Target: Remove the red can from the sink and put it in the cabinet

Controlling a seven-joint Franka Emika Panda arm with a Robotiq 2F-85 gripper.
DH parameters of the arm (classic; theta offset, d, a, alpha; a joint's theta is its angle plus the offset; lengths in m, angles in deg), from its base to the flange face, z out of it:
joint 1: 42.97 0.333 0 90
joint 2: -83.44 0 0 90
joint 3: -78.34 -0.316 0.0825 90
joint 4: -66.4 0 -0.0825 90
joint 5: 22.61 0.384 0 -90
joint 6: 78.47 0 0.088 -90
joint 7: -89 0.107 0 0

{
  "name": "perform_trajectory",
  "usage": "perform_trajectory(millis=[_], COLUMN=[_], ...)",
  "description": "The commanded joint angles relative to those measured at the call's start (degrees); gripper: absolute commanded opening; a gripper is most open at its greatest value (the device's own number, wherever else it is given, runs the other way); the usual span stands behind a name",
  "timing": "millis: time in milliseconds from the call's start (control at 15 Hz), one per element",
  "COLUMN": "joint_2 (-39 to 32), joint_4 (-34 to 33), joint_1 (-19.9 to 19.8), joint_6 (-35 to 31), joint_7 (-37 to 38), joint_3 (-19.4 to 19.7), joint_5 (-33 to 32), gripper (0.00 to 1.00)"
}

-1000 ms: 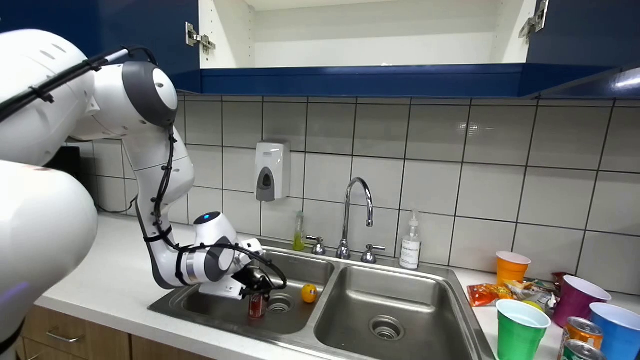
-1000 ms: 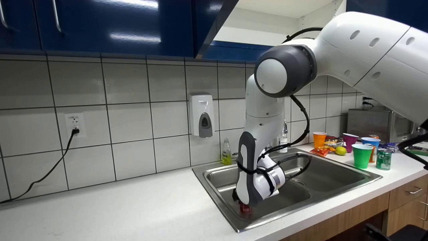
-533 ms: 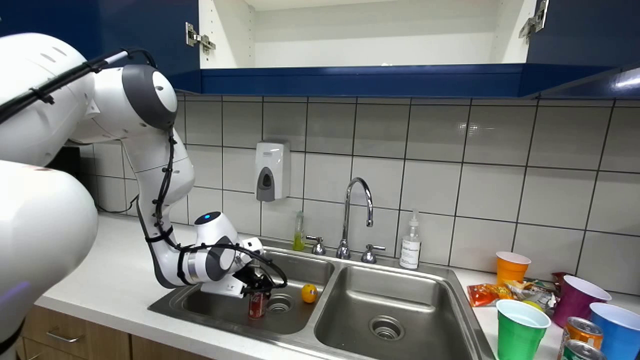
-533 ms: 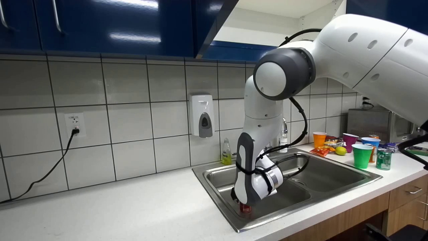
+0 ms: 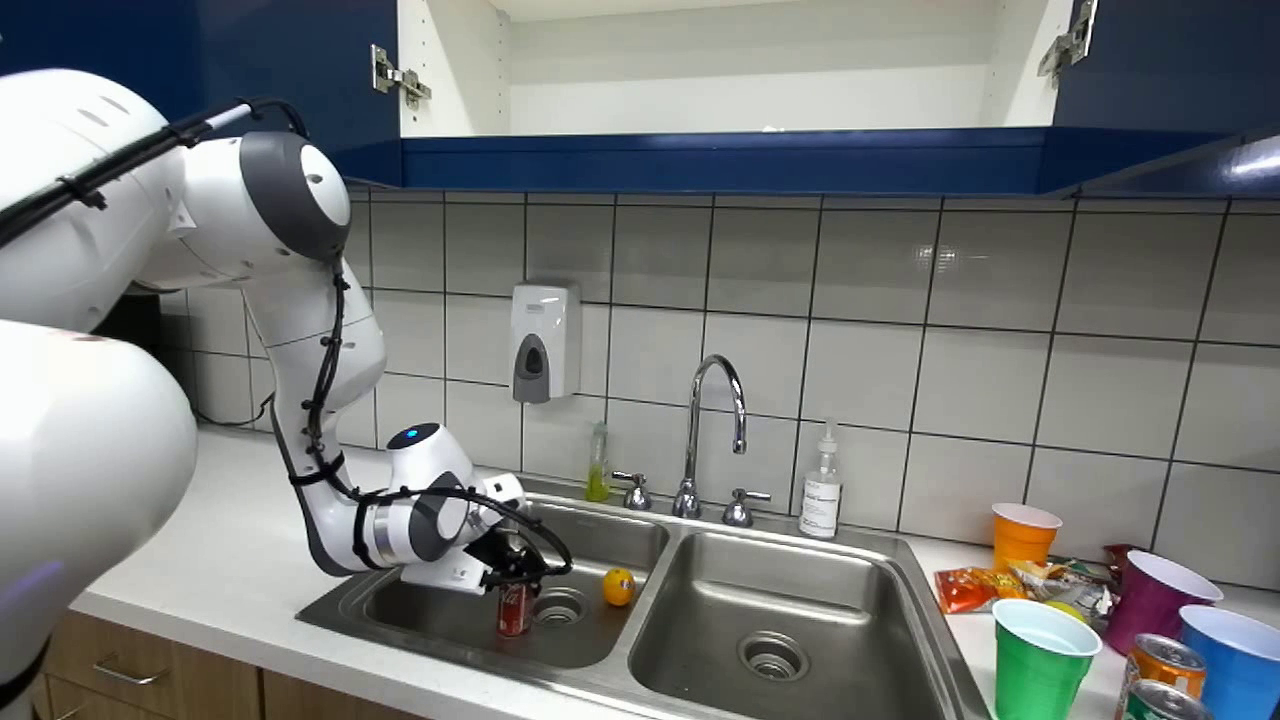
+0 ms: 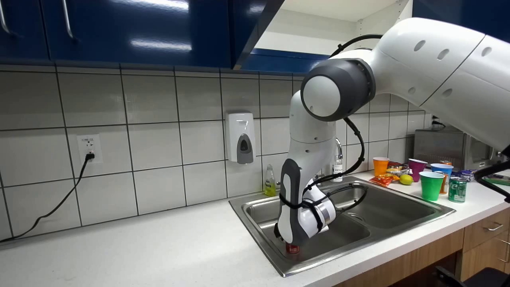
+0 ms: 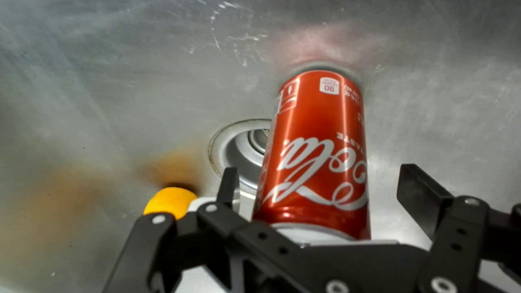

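The red can (image 5: 514, 612) stands upright in the left basin of the steel sink (image 5: 640, 632), beside the drain. It also shows low in the sink (image 6: 338, 251) in an exterior view (image 6: 292, 248). In the wrist view the can (image 7: 317, 154) stands between the two fingers of my gripper (image 7: 323, 191). The fingers are open around its top end, with a gap on both sides, wider on the right. In an exterior view my gripper (image 5: 516, 570) hides the can's top. The cabinet (image 5: 720, 160) is open above the sink, its white interior (image 6: 310, 32) showing.
A small orange ball (image 5: 618, 587) lies near the drain (image 5: 560, 606). The faucet (image 5: 690, 450) rises behind the basins, with soap bottles (image 5: 822, 490) (image 5: 597, 470) beside it. A wall dispenser (image 5: 545, 340) hangs above. Cups (image 5: 1045, 655), cans (image 6: 457, 189) and snack bags stand on the right counter.
The upper arm and elbow have sunk slightly, and the wrist has shifted a little. The can has not moved.
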State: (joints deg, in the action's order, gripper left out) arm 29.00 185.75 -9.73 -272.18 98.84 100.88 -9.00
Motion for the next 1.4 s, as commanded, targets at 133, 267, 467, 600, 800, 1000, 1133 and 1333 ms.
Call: perform_trajectory(millis=[133,267,467,600,800,1000,1133,1333], joint_2=[-0.9,-1.0,-1.2,-1.3,-1.4,-1.4,-1.2,-0.3], joint_4=[-0.8,-0.8,-0.9,-0.8,-0.8,-0.6,-0.3,0.3], joint_1=[1.5,1.8,1.9,1.9,2.1,2.4,2.5,2.5], joint_6=[-0.2,-0.1,-0.1,-0.1,-0.2,-0.2,0.1,1.3], joint_7=[-1.4,-1.5,-1.5,-1.4,-1.4,-1.4,-1.4,-1.6], joint_3=[1.2,1.5,1.6,1.6,1.8,2.0,2.1,2.5], joint_5=[2.0,2.0,2.0,2.1,2.3,2.4,2.4,2.4], gripper=[1.00,1.00,0.72,0.56,0.40,0.40,0.40,0.40])
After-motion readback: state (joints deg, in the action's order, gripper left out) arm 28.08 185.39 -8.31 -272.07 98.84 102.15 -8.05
